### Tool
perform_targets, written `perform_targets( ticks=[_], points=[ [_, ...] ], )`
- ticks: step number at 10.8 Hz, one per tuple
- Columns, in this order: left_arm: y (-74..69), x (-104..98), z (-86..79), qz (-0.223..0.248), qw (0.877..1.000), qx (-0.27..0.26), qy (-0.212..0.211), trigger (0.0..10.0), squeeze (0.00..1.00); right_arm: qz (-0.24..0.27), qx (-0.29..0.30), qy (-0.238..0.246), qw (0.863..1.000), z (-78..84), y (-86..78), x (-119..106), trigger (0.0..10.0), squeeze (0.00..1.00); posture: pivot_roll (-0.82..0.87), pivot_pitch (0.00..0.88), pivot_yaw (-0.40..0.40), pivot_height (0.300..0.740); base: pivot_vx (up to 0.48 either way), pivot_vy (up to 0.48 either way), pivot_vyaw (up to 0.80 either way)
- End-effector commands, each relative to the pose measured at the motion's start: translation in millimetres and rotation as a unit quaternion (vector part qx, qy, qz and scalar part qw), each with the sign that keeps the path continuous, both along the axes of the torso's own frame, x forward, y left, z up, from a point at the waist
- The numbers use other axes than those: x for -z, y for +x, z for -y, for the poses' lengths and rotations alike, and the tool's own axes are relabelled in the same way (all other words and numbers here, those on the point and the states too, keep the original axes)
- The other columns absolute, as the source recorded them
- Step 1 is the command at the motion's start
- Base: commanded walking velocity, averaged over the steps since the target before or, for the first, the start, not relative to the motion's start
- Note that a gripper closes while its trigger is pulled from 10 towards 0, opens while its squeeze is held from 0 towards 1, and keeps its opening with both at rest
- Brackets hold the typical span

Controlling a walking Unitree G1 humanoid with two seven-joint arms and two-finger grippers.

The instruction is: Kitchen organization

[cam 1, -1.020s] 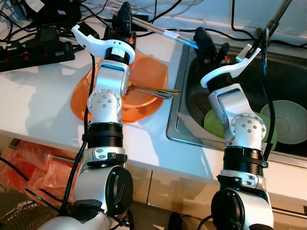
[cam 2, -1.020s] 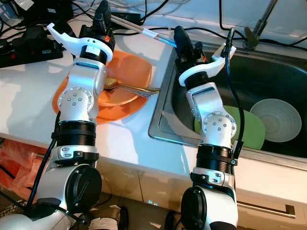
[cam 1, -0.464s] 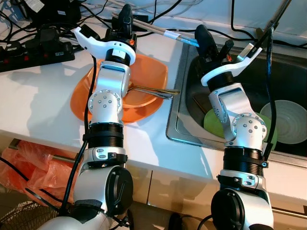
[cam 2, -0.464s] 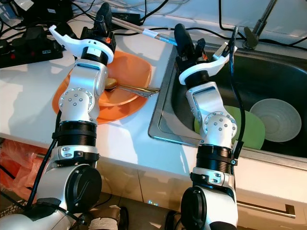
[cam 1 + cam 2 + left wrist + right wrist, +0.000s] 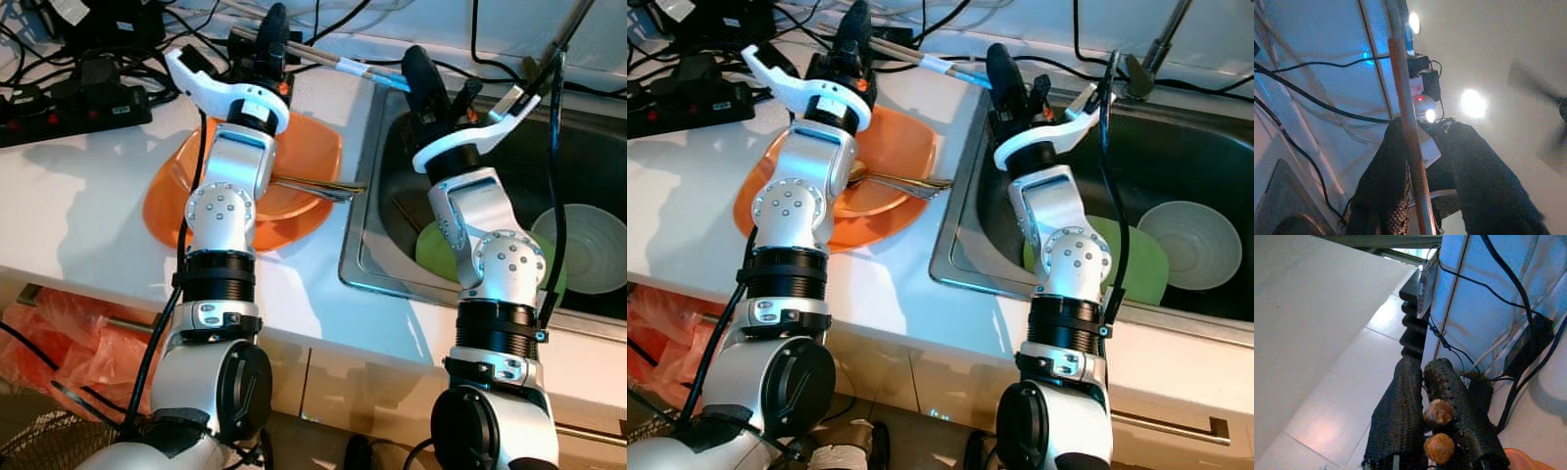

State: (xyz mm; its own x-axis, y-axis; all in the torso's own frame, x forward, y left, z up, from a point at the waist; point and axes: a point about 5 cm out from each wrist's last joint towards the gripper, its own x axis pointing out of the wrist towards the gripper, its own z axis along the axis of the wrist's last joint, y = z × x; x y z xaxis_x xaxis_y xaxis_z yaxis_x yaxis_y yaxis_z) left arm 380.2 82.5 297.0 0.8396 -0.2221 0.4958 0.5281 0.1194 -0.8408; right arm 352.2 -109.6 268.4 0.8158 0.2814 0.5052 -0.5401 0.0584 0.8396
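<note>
Both arms were raised over the white tabletop (image 5: 88,206), sharing a pair of long chopsticks (image 5: 333,61) held level between them. The left gripper (image 5: 266,39) had its jaws open around one end above the orange plate (image 5: 309,147), where a spoon (image 5: 318,186) lay; the right gripper (image 5: 431,83) gripped the other end with its jaws together, at the sink (image 5: 364,235) edge. A green plate (image 5: 1141,259) and a pale bowl (image 5: 1190,240) sat in the sink. To do this well, I judged one gripper should release first, so the sticks would not twist or slip
</note>
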Motion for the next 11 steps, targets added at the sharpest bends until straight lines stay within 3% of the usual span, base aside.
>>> perform_targets(
  ticks=[1,2,3,4,7,10,11],
  points=[
    [-9.8,5,38.7,-0.002,0.998,0.057,-0.016,10.0,1.00,-0.030,-0.004,0.024,0.999,-8.6,1.2,10,0.0,0.00,0.05,0.123,0.019,0.723,0.000,0.000,0.00],
    [-10.5,6,40.1,-0.003,0.998,0.060,-0.005,10.0,1.00,-0.034,0.013,0.038,0.999,-3.1,4.6,8,0.0,0.00,0.06,0.123,0.019,0.723,0.000,0.000,0.00],
    [-11.7,6,40.9,-0.001,0.998,0.061,0.010,10.0,0.81,-0.037,0.038,0.060,0.997,7.6,9.3,5,0.0,0.00,0.06,0.121,0.020,0.723,0.000,0.000,0.00],
    [-12.0,6,41.7,-0.001,0.998,0.060,0.022,10.0,0.00,-0.036,0.047,0.068,0.996,11.5,10.7,3,0.0,0.00,0.06,0.121,0.020,0.723,0.000,0.000,0.00],
    [-14.3,6,44.4,0.001,0.997,0.064,0.042,10.0,0.00,-0.038,0.080,0.111,0.990,26.9,15.5,-2,0.0,0.00,0.06,0.120,0.020,0.723,0.000,0.000,0.00],
    [-23.1,-19,35.7,0.072,0.987,0.010,0.140,10.0,0.00,-0.038,0.119,0.107,0.986,42.6,18.1,-2,0.0,0.00,0.06,0.123,0.017,0.723,0.000,0.000,0.00],
    [-29.5,-31,28.1,0.118,0.969,-0.017,0.217,10.0,0.00,-0.038,0.138,0.094,0.985,49.8,18.9,-1,0.0,0.00,0.07,0.124,0.015,0.723,0.000,0.000,0.00]
  ],
)
